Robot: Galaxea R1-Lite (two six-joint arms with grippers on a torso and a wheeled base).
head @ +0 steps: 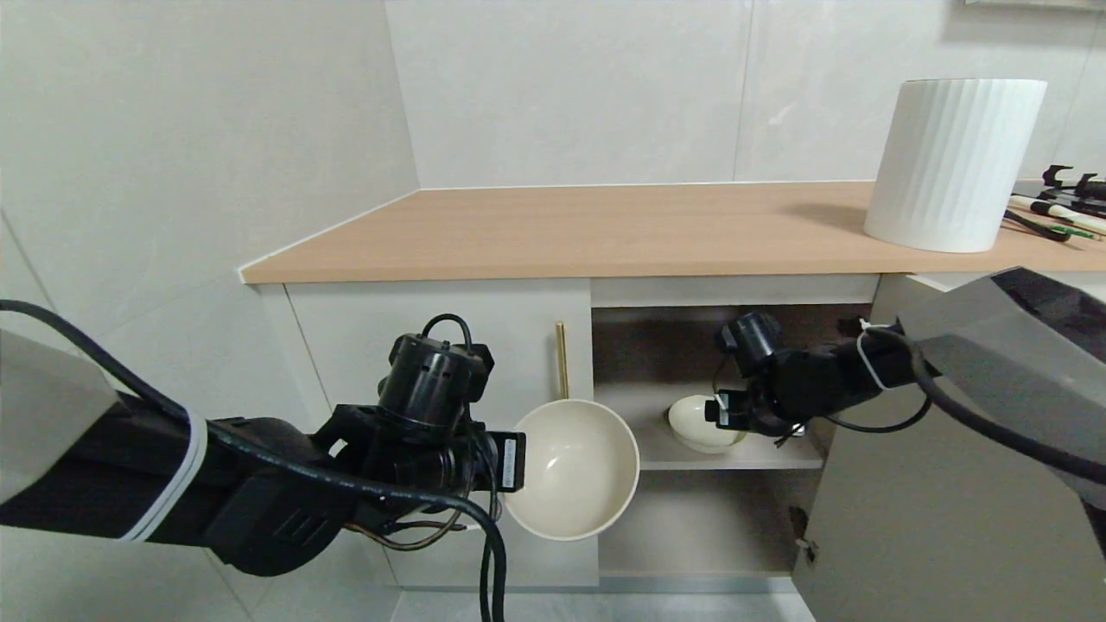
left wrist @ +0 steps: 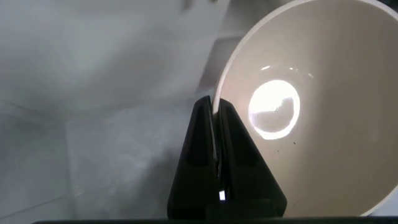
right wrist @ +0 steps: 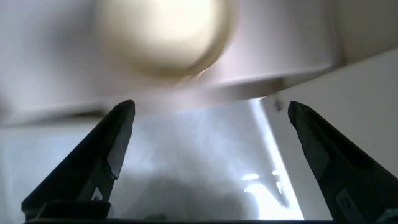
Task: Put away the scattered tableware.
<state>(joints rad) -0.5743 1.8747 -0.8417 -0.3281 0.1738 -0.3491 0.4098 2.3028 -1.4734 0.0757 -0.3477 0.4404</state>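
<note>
Pinches held bowl (head: 575, 471) by its rim with fingers of left gripper (left wrist: 216, 109), ready for shelving; spreads fingers of right gripper (right wrist: 209, 109) just beside shelved bowl (head: 691, 422) near front edge of shelf (head: 752, 456).

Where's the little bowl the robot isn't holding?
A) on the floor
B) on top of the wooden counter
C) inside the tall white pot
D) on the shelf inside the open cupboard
D: the little bowl sits on the shelf inside the open cupboard, while the left claw grips the big bowl out in front.
</note>
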